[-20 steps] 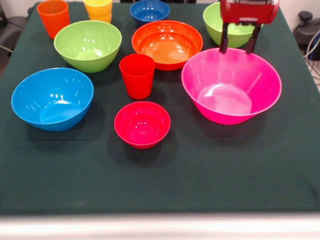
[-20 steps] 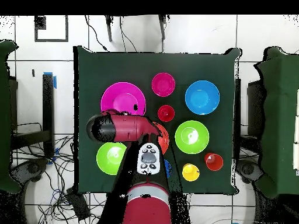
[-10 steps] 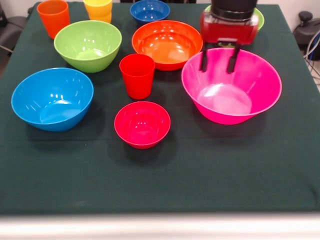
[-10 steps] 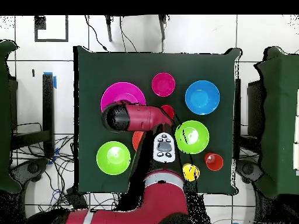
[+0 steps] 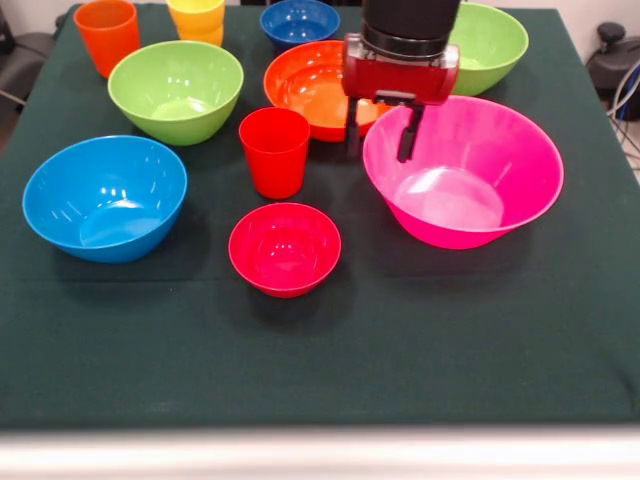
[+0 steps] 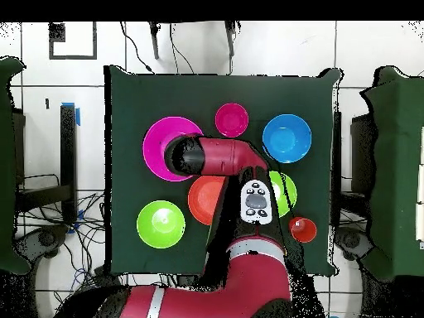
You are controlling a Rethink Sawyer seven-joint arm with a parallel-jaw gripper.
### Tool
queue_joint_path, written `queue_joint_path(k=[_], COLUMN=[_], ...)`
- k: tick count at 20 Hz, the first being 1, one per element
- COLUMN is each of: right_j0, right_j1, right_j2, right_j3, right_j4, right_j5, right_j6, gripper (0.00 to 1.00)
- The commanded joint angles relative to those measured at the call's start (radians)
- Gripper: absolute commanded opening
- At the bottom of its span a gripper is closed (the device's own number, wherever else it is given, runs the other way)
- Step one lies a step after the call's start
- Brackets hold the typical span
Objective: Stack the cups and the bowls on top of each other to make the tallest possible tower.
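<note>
My gripper (image 5: 379,150) is open and empty. It hangs over the left rim of the big pink bowl (image 5: 462,172), one finger inside the rim and one outside, by the orange bowl (image 5: 312,86). The red cup (image 5: 274,150) stands upright to its left. The small crimson bowl (image 5: 285,248) sits in front of the cup. Nothing is stacked. In the overhead view the arm's end (image 6: 185,154) covers the pink bowl's (image 6: 156,146) right side and hides the red cup; the crimson bowl (image 6: 232,119) shows.
On the table are two lime green bowls (image 5: 176,90) (image 5: 490,40), a light blue bowl (image 5: 105,197), a small dark blue bowl (image 5: 298,22), an orange cup (image 5: 106,35) and a yellow cup (image 5: 197,18). The dark cloth's front edge runs along the picture's bottom.
The gripper has moved left and nearer in the front view, from above the far right green bowl to the pink bowl's left rim. The bowls and cups have not moved.
</note>
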Motion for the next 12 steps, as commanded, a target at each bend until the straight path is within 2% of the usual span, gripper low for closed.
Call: queue_joint_path(k=[1, 5, 12], right_j0=[-0.014, -0.013, -0.030], right_j1=[0.056, 0.071, 0.070], right_j2=[0.113, 0.113, 0.117], right_j3=[-0.151, -0.190, -0.201], right_j4=[-0.104, -0.126, -0.146], right_j5=[0.180, 0.214, 0.258], right_j6=[-0.172, -0.165, -0.173], gripper=[1.00, 1.00, 1.00])
